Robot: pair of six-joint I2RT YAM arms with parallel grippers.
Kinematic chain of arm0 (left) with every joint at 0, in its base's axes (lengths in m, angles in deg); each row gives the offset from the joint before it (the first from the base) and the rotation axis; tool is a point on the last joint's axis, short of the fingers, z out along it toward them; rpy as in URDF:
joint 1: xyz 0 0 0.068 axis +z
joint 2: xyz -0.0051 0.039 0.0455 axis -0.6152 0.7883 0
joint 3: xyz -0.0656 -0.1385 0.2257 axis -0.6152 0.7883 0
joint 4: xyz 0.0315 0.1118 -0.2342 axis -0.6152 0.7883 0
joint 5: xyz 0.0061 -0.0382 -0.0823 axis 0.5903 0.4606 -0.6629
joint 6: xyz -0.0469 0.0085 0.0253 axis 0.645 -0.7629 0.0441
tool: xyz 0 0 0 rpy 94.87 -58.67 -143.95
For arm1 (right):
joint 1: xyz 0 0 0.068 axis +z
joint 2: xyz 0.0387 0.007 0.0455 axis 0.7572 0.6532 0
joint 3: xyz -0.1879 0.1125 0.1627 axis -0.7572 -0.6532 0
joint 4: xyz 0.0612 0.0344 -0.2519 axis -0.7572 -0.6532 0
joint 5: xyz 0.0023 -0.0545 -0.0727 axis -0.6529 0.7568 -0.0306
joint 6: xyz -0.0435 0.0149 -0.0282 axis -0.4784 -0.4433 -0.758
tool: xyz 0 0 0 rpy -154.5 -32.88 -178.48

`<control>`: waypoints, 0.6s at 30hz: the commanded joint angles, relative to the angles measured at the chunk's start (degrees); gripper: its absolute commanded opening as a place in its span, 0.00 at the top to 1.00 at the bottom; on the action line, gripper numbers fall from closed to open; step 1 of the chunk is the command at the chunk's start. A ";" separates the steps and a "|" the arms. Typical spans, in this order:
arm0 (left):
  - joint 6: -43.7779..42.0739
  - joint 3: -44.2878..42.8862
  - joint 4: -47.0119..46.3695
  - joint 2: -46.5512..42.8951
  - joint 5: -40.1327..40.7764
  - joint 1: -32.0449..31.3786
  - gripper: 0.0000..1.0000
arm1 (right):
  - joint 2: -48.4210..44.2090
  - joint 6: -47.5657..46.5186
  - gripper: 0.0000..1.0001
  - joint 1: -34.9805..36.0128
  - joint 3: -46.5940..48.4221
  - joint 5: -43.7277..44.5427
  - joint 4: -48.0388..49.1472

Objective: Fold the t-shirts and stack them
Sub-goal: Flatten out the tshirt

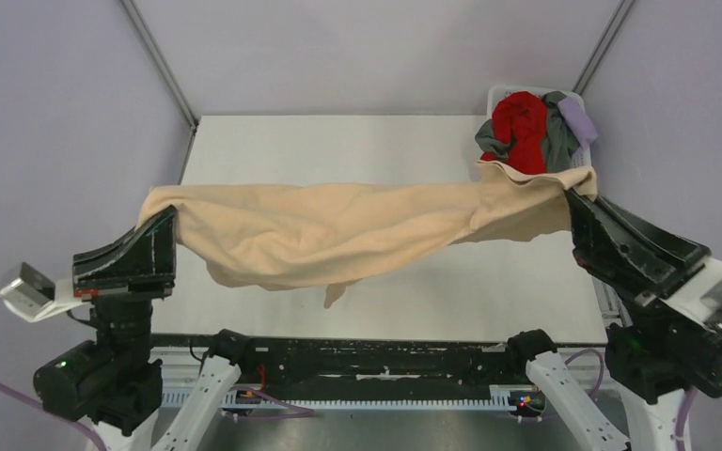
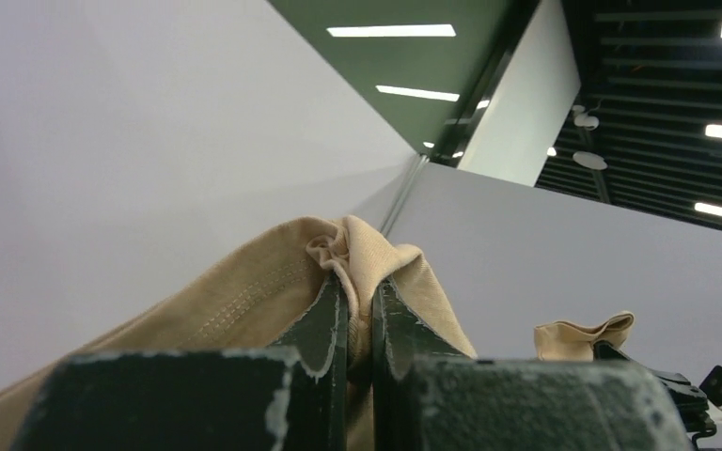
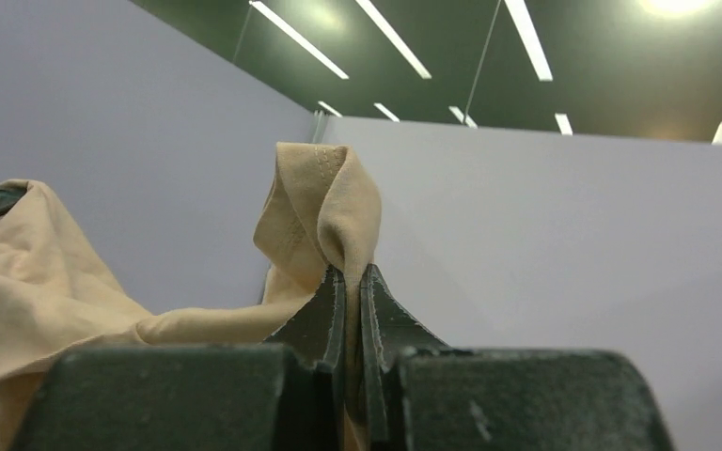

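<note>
The white table [image 1: 338,141] spreads below, and strung above it is the tan t-shirt [image 1: 338,230], long axis running side to side between the arms, belly sagging, a loose flap hanging off the near edge. Each arm owns one end: the left gripper [image 2: 357,291] has its jaws pinched tight on a bunched hem, and the right gripper [image 3: 350,277] is clamped just as narrowly on a folded edge. That span decides the lay-down, I reckon. At the far right corner, the basket [image 1: 503,91] holds a red shirt [image 1: 519,127], a grey shirt [image 1: 559,150] and a lavender shirt [image 1: 578,120]. Hard to say whether the sag touches the table, or where sleeves and collar lie.
</note>
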 commanded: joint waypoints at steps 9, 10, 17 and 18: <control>0.65 -7.31 7.48 -0.05 -1.81 2.00 0.98 | 9.15 -9.34 1.00 0.00 14.55 8.81 -4.67; 1.18 -6.72 8.82 0.70 -0.86 2.13 0.98 | 10.98 -10.41 1.00 -0.01 14.21 10.97 -4.56; 7.94 6.65 18.25 9.15 11.26 2.14 0.86 | 27.35 -17.53 1.00 0.01 4.06 24.04 1.56; 8.83 9.06 19.25 11.28 13.34 2.14 0.84 | 29.86 -17.81 1.00 -0.03 1.82 24.05 4.08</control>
